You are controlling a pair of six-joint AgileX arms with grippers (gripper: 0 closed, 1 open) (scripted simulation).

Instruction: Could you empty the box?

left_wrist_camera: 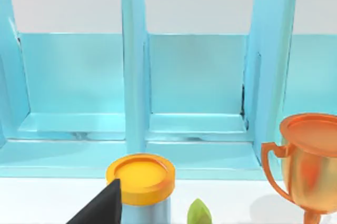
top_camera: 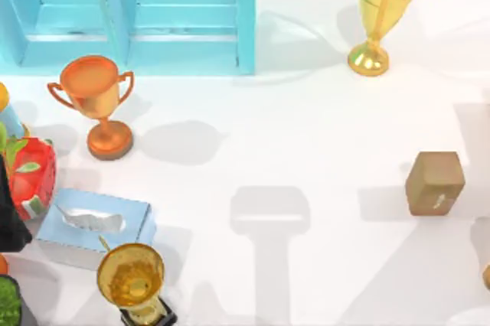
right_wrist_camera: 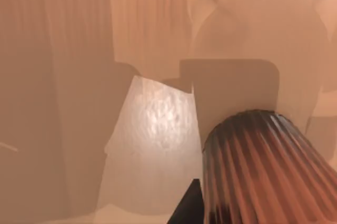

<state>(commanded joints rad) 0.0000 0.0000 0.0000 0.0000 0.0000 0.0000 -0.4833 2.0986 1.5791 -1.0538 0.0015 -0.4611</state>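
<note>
Nearest the front edge, a gold trophy cup on a black base [top_camera: 132,280] and a pale blue tissue box [top_camera: 96,220] crowd the left gripper [left_wrist_camera: 100,208]; I cannot tell whether it grasps anything. A careless sweep there could topple the cup. The right gripper [right_wrist_camera: 188,205] sits close against tan surfaces and a dark ribbed cylinder [right_wrist_camera: 258,166], its grip equally unreadable. The small brown cardboard box [top_camera: 435,182] stands at the table's right, well apart from the copper trophy [top_camera: 96,104] and blue shelf [top_camera: 130,12]; a crooked approach might tip it
</note>
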